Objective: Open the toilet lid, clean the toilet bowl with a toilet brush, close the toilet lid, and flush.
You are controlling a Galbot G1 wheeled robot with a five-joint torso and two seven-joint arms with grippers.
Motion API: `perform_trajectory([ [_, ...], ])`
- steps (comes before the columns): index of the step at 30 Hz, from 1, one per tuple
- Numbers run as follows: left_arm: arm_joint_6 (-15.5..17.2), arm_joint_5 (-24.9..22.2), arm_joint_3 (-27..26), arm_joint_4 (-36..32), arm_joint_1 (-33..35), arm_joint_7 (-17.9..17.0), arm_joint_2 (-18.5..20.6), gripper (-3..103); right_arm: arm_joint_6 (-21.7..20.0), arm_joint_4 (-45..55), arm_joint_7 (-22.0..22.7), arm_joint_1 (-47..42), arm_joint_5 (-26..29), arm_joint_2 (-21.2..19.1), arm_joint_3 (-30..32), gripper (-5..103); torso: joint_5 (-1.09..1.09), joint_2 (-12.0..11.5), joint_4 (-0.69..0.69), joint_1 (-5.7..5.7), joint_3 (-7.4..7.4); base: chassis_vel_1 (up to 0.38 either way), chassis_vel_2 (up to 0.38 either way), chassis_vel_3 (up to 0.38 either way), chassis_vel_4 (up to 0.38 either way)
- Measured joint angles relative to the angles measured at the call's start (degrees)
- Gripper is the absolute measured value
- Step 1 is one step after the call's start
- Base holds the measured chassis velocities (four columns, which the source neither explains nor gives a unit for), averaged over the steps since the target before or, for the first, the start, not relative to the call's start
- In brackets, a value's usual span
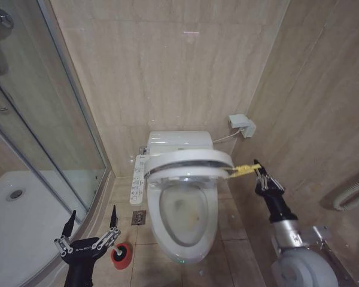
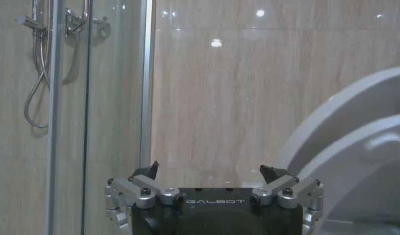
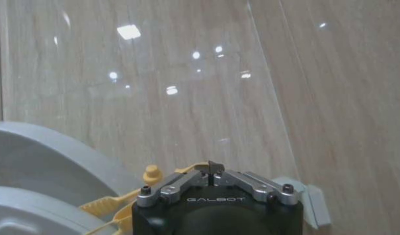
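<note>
Two grippers in play, one working, one waiting. Right gripper (image 1: 256, 169) sits at the right rim of the toilet lid (image 1: 188, 158), fingers pinched together on the yellow loop (image 1: 244, 171) tied there; right wrist view confirms the tips (image 3: 215, 169) closed with yellow strap trailing from under them toward the lid's edge. Loop looks like the intended handle: the lid is glossy and curved, poor for a direct pinch, so the strap gives a pull point off to the side. Lid is partly raised, hinged at the tank end, front edge tilted up over the toilet bowl (image 1: 185, 236), whose stained inside already shows below. Judged step: lifting the lid, not yet upright against the tank. Left gripper (image 1: 91, 229) hangs low at the front-left of the toilet, fingers spread wide and holding nothing, just above the red brush holder (image 1: 122, 254) on the floor tiles by the shower tray (image 1: 12, 227). Probably staged there for the toilet brush; white brush handle itself visible.
</note>
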Motion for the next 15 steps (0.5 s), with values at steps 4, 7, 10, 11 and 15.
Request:
perform_trajectory([
  [4,0.0,0.0,0.0,0.0,0.0,0.0,0.0,100,-1.48,0.09,1.7,4.14,0.43,0.27,-1.56,0,0.01,0.0,-0.01,0.0,0.0,0.0,0.0,0.0,0.0],
  [7,0.0,0.0,0.0,0.0,0.0,0.0,0.0,100,-2.46,-0.37,2.82,7.15,0.43,0.01,-2.64,0,0.0,0.0,-0.02,0.0,-0.01,0.0,0.0,0.0,0.0],
  [10,0.0,0.0,0.0,0.0,0.0,0.0,0.0,100,-3.85,-1.24,4.25,12.0,0.52,-1.09,-3.79,0,0.01,0.0,-0.01,0.0,-0.01,0.0,0.0,0.0,0.0],
  [11,0.0,0.0,0.0,0.0,0.0,0.01,0.0,100,-4.39,-1.54,4.78,13.62,0.75,-1.42,-4.09,0,0.01,0.0,0.0,0.0,0.0,0.0,0.0,0.0,0.0],
  [15,0.0,0.0,0.0,0.0,0.0,0.0,0.0,100,-5.47,-2.81,5.93,17.73,1.17,-1.91,-4.97,0,0.0,0.0,0.01,0.01,0.0,0.0,0.0,0.0,0.0],
])
